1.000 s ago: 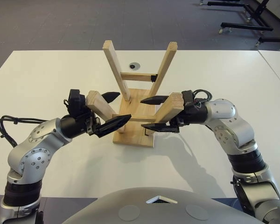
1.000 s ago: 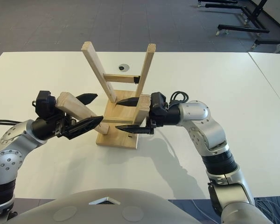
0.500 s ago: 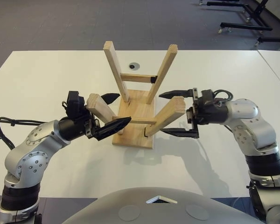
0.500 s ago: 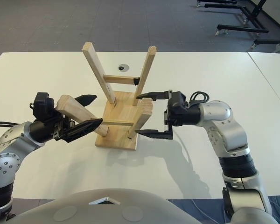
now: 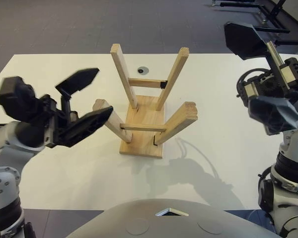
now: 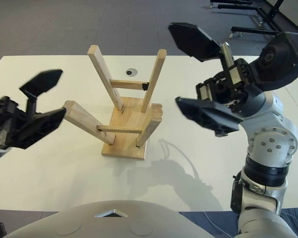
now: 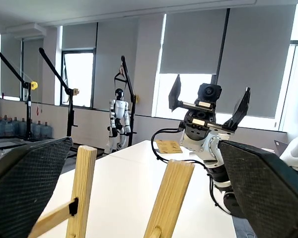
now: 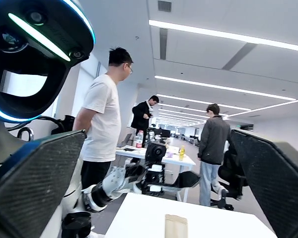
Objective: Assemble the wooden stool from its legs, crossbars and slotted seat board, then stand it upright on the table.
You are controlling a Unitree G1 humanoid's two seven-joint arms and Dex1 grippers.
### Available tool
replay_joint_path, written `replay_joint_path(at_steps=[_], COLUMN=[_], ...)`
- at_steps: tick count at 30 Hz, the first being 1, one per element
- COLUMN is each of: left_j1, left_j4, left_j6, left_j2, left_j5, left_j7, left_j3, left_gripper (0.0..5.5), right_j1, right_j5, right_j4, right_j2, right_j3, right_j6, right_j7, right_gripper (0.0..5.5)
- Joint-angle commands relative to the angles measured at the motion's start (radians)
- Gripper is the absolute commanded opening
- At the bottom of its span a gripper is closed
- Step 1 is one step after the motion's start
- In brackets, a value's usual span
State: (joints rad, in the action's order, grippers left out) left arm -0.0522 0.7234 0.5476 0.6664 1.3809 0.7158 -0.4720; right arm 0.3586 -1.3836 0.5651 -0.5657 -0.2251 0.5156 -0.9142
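Ok so the stool (image 5: 144, 116) is sitting upside down around the middle of the white table (image 5: 223, 144). Its seat board (image 5: 139, 146) is flat on the surface and all four legs (image 5: 122, 74) splay upward. There's a crossbar (image 5: 148, 83) between the far pair and another between the near pair. On the left, the left gripper (image 5: 102, 91) hangs in the air with its fingers spread wide and nothing in them. Same deal for the right gripper (image 6: 175, 64) up on the right, gaping and empty. A small round disc (image 5: 143, 70) sits in the table just beyond the stool.
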Motion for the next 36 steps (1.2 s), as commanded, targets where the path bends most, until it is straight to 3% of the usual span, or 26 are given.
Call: replay_joint_path(at_steps=[1, 7, 11, 14, 16, 19, 21, 26, 32, 36], left_j1=[0.156, 0.417, 0.532, 0.517, 0.432, 0.186, 0.099, 0.045, 0.037, 0.05], left_j4=[-0.033, -0.132, -0.147, -0.103, -0.074, -0.072, -0.111, -0.182, -0.19, -0.15], left_j6=[-0.009, 0.012, 0.036, 0.06, 0.084, 0.134, 0.148, 0.092, 0.038, -0.021], left_j2=[0.041, 0.0, 0.029, 0.051, 0.039, -0.028, -0.051, -0.098, -0.123, -0.174], left_j5=[0.066, 0.004, 0.069, 0.177, 0.212, 0.108, -0.019, -0.152, -0.171, -0.087], left_j7=[-0.07, -0.14, -0.2, -0.268, -0.305, -0.277, -0.231, -0.159, -0.137, -0.166], left_j3=[0.022, 0.198, 0.195, 0.173, 0.201, 0.365, 0.482, 0.537, 0.488, 0.397], left_gripper=[5.4, 5.4, 5.4, 5.4, 5.4, 5.4, 5.4, 5.4, 5.4, 5.4], right_j1=[0.051, 0.169, 0.328, 0.311, 0.191, -0.085, -0.153, -0.03, 0.105, 0.19], right_j5=[0.061, 0.147, 0.075, 0.037, 0.088, 0.468, 0.623, 0.541, 0.315, 0.209], right_j4=[0.002, -0.071, -0.117, -0.074, -0.033, -0.097, -0.127, -0.138, -0.096, -0.121], right_j2=[0.032, 0.042, 0.037, 0.032, 0.016, -0.102, -0.149, -0.068, 0.075, 0.102], right_j3=[0.07, 0.114, 0.063, 0.088, 0.159, 0.462, 0.567, 0.507, 0.331, 0.229], right_j6=[0.0, -0.011, 0.01, 0.058, 0.092, -0.01, -0.074, -0.111, -0.114, -0.08], right_j7=[-0.014, -0.073, -0.038, -0.012, -0.06, -0.272, -0.343, -0.3, -0.103, -0.052], right_gripper=[5.36, 5.36, 5.36, 5.36, 5.36, 5.36, 5.36, 5.36, 5.36, 5.36])
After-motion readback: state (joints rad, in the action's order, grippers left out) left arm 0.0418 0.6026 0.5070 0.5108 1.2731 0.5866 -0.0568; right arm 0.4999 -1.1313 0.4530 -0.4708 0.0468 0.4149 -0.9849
